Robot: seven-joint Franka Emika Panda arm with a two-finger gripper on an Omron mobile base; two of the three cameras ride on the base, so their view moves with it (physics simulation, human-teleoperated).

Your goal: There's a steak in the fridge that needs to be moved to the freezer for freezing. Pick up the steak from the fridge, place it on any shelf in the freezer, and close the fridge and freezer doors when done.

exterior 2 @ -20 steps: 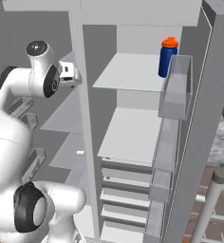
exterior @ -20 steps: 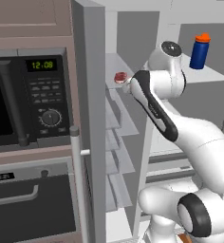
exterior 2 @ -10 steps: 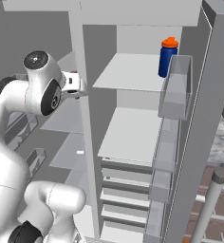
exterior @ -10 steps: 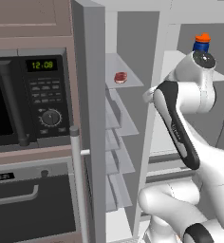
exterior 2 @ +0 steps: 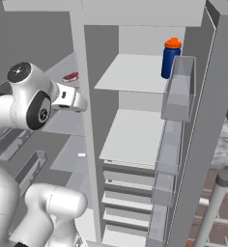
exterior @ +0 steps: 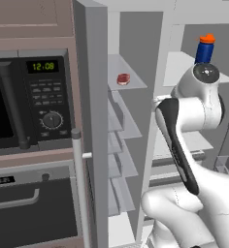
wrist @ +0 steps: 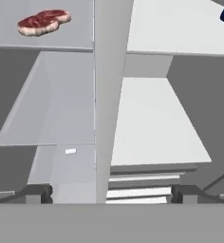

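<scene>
The steak (exterior: pixel 122 78) lies flat on the top shelf (exterior: pixel 131 82) of the freezer, a small red slab with a pale rim. It is also at the upper left of the hand view, steak (wrist: pixel 43 22), and at steak (exterior 2: pixel 71 76) in the right base view. My gripper (wrist: pixel 111 193) is open and holds nothing. It hangs back from the shelves, facing the grey divider wall (wrist: pixel 108 95) between freezer and fridge, with the steak up and to its left. In the right base view the gripper (exterior 2: pixel 76 99) sits just below and in front of the steak. Both doors stand open.
A blue bottle with an orange cap (exterior 2: pixel 170 58) stands on the fridge's top shelf (exterior 2: pixel 135 72). The fridge door (exterior 2: pixel 207 144) with clear bins (exterior 2: pixel 178 91) juts out at right. The freezer door (exterior: pixel 89 121) stands edge-on beside the black microwave (exterior: pixel 34 101) and oven.
The arm has drawn back from the steak on the freezer shelf and swung right toward the divider. The steak stays where it lay. The jaws stay open.
</scene>
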